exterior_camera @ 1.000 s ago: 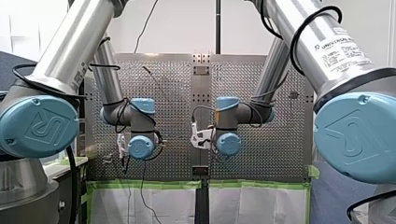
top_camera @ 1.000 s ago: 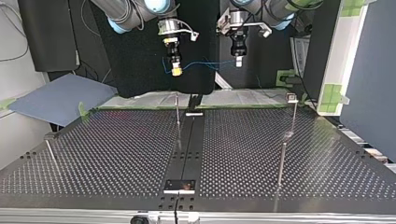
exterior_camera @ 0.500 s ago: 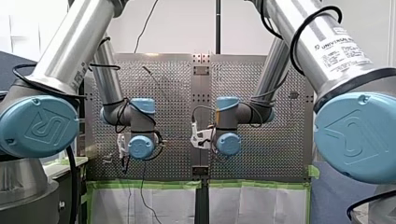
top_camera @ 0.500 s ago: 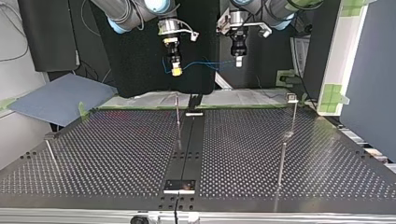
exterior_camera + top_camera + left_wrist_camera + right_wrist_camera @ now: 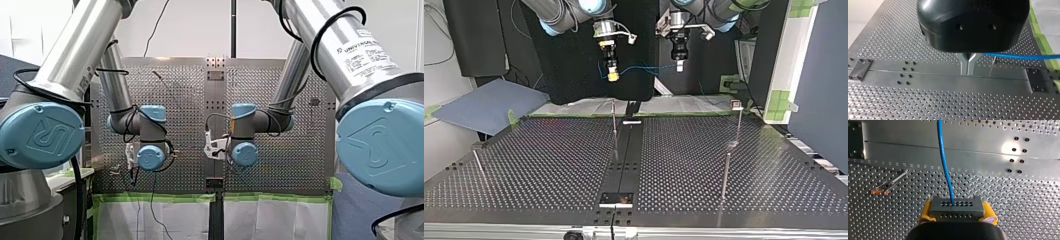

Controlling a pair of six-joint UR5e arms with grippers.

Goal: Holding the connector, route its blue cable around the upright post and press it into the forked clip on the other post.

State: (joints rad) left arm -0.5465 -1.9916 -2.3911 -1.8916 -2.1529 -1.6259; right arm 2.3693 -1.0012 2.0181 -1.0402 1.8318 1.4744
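Connector point(image 5: 956, 206): clamped between the yellow pads point(image 5: 926, 210) of the right end effector point(image 5: 957, 210), high above the counter point(image 5: 549, 160). The blue cable point(image 5: 944, 157) appears pinched in the closed left end effector point(image 5: 968, 67). The span should be held taut and lowered beside the upright post point(image 5: 614, 120).

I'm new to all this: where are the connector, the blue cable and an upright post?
connector point(image 5: 956, 209), right wrist view, its grey holed face.
blue cable point(image 5: 943, 157), right wrist view, middle of its run.
upright post point(image 5: 614, 120), top view, its thin shaft.
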